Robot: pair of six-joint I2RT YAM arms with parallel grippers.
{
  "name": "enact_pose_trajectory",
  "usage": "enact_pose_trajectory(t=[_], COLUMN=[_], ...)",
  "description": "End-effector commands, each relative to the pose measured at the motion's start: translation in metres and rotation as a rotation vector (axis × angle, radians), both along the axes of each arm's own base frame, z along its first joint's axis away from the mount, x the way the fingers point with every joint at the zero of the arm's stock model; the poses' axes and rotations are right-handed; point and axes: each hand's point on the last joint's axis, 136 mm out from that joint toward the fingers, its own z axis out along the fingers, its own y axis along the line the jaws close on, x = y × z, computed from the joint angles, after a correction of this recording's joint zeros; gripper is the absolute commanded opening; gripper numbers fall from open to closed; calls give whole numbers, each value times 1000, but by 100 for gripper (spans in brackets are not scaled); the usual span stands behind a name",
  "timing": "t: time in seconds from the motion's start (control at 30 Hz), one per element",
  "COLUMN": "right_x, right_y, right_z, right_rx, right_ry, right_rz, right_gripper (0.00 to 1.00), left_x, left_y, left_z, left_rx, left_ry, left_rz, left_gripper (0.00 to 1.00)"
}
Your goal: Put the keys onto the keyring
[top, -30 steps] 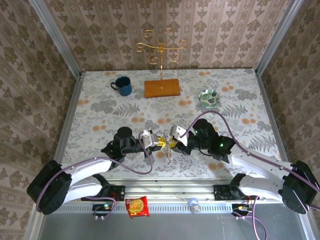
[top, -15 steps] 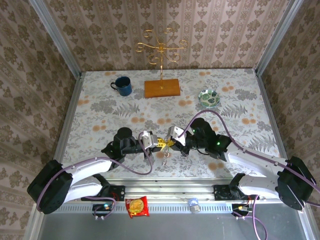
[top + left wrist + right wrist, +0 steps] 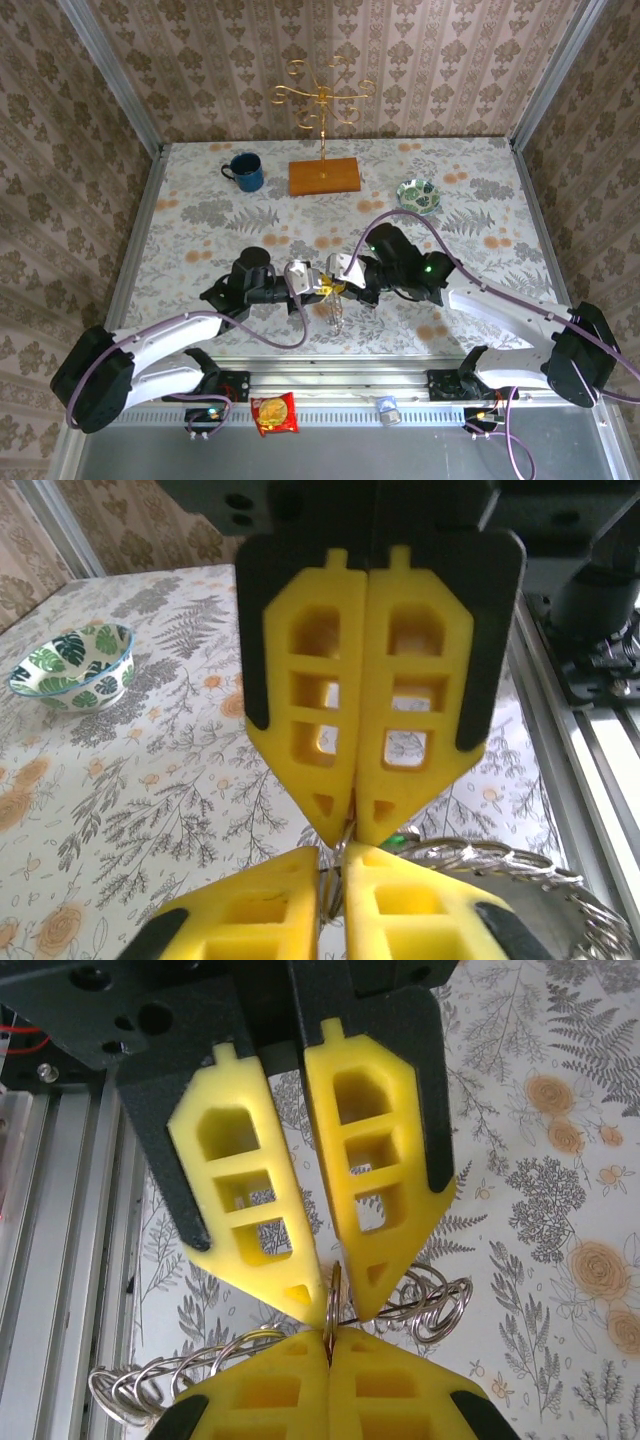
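The keyring (image 3: 430,1305) is a loose bunch of thin silver wire loops. It hangs in the air above the near middle of the bench (image 3: 200,200), caught between the two arms, which meet tip to tip. The left fingers (image 3: 340,780) are closing on the thin edge of one loop. The right fingers (image 3: 375,1260) are pinched shut on the same loop from the opposite side, with the rest of the bunch dangling below. A green speck (image 3: 400,836) by the tips may be the head of one of the keys, but it is too small to be sure. The wire looks light, stiff, springy and slick, so it would probably twist or slip in a loose pinch. The flat edge of a single loop, close to its split, seems the best place to hold.
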Motion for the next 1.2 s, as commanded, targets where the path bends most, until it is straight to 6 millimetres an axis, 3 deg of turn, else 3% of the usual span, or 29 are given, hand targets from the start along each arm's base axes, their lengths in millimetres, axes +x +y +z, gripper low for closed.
enact_pose_trajectory(t=[0.0,0.07,0.17,0.23,0.57,0.77,1.0,1.17], right_x=[-19,-17,-9,-3,4,7,3,1], right_y=[13,14,9,2,-6,-6,-3,-5], right_z=[24,33,39,34,7,-6,-11,-13], right_rx=[40,72,130,174,204,166,142,138], right_ry=[-15,-29,-52,-42,33,45,75,71], right_rz=[119,108,41,-11,-108,-113,-89,-88], right_gripper=[0,0,19,25,28,26,1,0], left_x=[2,2,2,2,-2,-8,-7,-7], left_y=[2,2,2,2,-1,-1,-1,-2], left_z=[-2,-2,3,7,13,14,12,13], left_rx=[70,76,45,5,-86,-103,-97,-109], left_ry=[-39,-45,-57,-67,-75,-66,-64,-68], left_rz=[-6,-4,2,8,-3,-33,-28,-31], left_gripper=[6,0,0,0,0,0,0,0])
